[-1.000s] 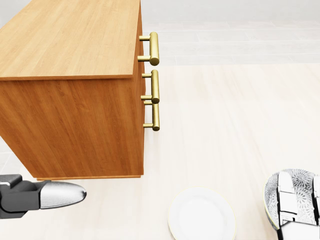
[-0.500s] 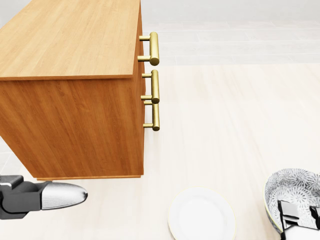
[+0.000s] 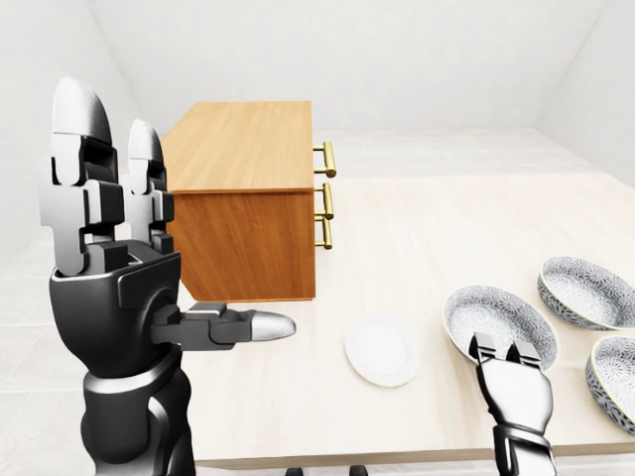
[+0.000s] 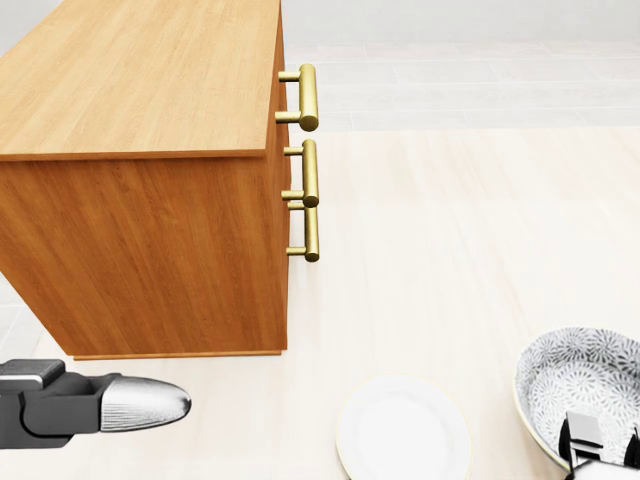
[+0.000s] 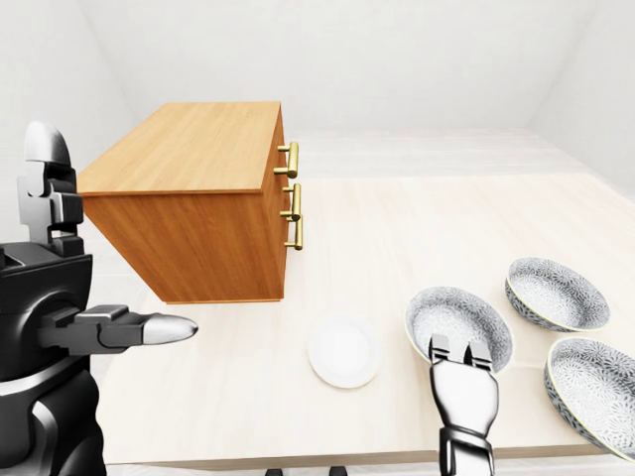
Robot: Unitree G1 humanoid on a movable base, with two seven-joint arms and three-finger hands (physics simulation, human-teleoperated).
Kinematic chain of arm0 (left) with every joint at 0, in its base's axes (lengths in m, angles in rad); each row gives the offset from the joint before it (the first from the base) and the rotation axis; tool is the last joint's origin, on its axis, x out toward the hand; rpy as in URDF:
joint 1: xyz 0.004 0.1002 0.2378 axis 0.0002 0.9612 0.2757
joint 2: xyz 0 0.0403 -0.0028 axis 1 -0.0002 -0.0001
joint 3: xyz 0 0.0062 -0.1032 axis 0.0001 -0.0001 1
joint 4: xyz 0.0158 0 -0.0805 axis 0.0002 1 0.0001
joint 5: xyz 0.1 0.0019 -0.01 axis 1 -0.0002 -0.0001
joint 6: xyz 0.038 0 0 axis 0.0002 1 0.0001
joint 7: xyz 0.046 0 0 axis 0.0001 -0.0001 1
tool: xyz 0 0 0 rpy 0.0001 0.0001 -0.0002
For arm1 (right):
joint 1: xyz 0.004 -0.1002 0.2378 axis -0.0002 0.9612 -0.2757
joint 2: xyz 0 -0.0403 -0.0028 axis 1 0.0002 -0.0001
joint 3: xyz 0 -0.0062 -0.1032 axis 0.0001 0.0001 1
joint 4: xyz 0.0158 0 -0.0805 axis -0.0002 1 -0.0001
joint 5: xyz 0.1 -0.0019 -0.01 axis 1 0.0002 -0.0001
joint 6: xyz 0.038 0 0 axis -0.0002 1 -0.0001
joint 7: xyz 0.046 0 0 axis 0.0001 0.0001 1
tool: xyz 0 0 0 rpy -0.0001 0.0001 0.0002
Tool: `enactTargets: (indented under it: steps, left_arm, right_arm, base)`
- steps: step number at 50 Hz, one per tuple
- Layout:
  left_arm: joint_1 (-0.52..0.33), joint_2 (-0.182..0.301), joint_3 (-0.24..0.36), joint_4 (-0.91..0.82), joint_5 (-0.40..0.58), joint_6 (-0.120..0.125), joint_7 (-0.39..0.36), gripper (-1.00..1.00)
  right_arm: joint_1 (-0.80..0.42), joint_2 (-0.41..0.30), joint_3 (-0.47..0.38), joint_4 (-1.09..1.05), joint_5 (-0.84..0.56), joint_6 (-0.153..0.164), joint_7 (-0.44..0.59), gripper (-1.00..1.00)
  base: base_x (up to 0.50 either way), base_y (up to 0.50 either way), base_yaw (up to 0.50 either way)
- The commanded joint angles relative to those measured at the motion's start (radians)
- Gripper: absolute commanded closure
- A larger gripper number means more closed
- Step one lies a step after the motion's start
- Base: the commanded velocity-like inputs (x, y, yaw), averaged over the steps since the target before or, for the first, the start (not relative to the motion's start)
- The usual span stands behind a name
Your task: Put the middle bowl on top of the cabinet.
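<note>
Three grey patterned bowls lie on the pale table at the right of the left-eye view. The leftmost bowl (image 3: pixel 501 315) has my right hand (image 3: pixel 497 349) at its near rim, two straight fingertips (image 3: pixel 481 345) over the rim; the thumb is hidden. The other two bowls (image 3: pixel 587 291) (image 3: pixel 617 365) lie to its right. The wooden cabinet (image 3: pixel 243 149) stands at the left, its flat top bare, gold handles (image 3: pixel 325 188) facing right. My left hand (image 3: pixel 164 238) is raised at the left, fingers upright, thumb (image 4: pixel 140 403) pointing right, open and holding nothing.
A small white plate (image 3: pixel 382 349) lies between the cabinet and the leftmost bowl. The table's near edge (image 3: pixel 397 458) runs along the bottom of the left-eye view. White walls and pale floor surround the table.
My right hand has slid down the head view, from covering the bowl's inside to its near rim. The bowl has shifted slightly left. The left thumb has crept right.
</note>
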Motion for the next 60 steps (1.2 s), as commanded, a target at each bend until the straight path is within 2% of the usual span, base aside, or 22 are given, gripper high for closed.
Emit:
enactTargets:
  steps: [1, 6, 10, 12, 13, 19, 20, 22, 26, 40, 42, 44, 47, 51, 60]
  left_arm:
    - [0.008, -0.004, -0.013, 0.003, 0.005, 0.0, -0.006, -1.0]
    - [0.002, -0.004, -0.016, -0.004, 0.006, 0.0, -0.007, -1.0]
    - [0.004, -0.005, -0.017, 0.006, 0.003, 0.0, -0.013, -1.0]
    - [0.004, -0.006, -0.012, 0.008, -0.001, 0.0, -0.013, -1.0]
    - [0.004, -0.006, -0.012, 0.004, -0.001, 0.0, -0.013, -1.0]
    - [-0.001, -0.005, -0.013, 0.0, -0.001, 0.0, -0.011, -1.0]
    - [0.0, -0.005, -0.012, 0.002, -0.002, 0.0, -0.011, -1.0]
    - [0.001, -0.006, -0.013, 0.002, -0.002, 0.0, -0.011, -1.0]
    - [0.002, -0.007, -0.01, 0.006, -0.006, 0.0, -0.011, -1.0]
    - [0.008, -0.007, -0.016, 0.015, -0.009, 0.0, -0.014, -1.0]
    - [0.005, -0.007, -0.016, 0.011, -0.009, 0.0, -0.013, -1.0]
    - [0.006, -0.007, -0.018, -0.001, -0.011, 0.0, -0.013, -1.0]
    - [0.01, -0.006, -0.023, 0.006, -0.007, 0.0, -0.015, -1.0]
    - [0.002, -0.006, -0.022, -0.004, -0.006, 0.0, -0.013, -1.0]
    - [0.008, -0.007, -0.023, 0.004, -0.004, 0.0, -0.015, -1.0]
  right_arm:
    - [0.044, 0.004, -0.011, -0.125, 0.026, 0.0, 0.009, 1.0]
    - [0.082, 0.025, -0.037, -0.299, 0.0, 0.0, 0.1, 1.0]
    - [0.082, 0.045, -0.063, -0.389, -0.027, -0.022, 0.164, 1.0]
    - [0.075, 0.053, -0.078, -0.421, -0.024, -0.04, 0.194, 1.0]
    - [0.077, 0.06, -0.09, -0.456, 0.023, -0.063, 0.233, 1.0]
    - [0.059, 0.095, -0.13, -0.558, -0.007, -0.111, 0.316, 1.0]
    - [0.058, 0.102, -0.136, -0.572, 0.03, -0.128, 0.343, 1.0]
    - [0.056, 0.109, -0.141, -0.602, 0.007, -0.148, 0.368, 1.0]
    - [0.038, 0.122, -0.172, -0.644, 0.016, -0.174, 0.42, 1.0]
    - [-0.041, 0.152, -0.192, -0.767, -0.003, -0.175, 0.573, 1.0]
    - [-0.064, 0.143, -0.193, -0.791, 0.007, -0.175, 0.615, 1.0]
    - [-0.104, 0.126, -0.198, -0.839, 0.019, -0.175, 0.703, 1.0]
    - [-0.121, 0.115, -0.192, -0.852, 0.009, -0.175, 0.738, 1.0]
    - [-0.191, 0.08, -0.201, -0.895, 0.029, -0.175, 0.84, 1.0]
    - [-0.299, 0.023, -0.223, -0.92, 0.061, -0.175, 0.956, 1.0]
  base:
    - [0.0, 0.0, 0.0]
    - [0.0, 0.0, 0.0]
    - [0.0, 0.0, 0.0]
    - [0.0, 0.0, 0.0]
    - [0.0, 0.0, 0.0]
    - [0.0, 0.0, 0.0]
    - [0.0, 0.0, 0.0]
    - [0.0, 0.0, 0.0]
    - [0.0, 0.0, 0.0]
    - [0.0, 0.0, 0.0]
    - [0.0, 0.0, 0.0]
    - [0.0, 0.0, 0.0]
    - [0.0, 0.0, 0.0]
    - [0.0, 0.0, 0.0]
    - [0.0, 0.0, 0.0]
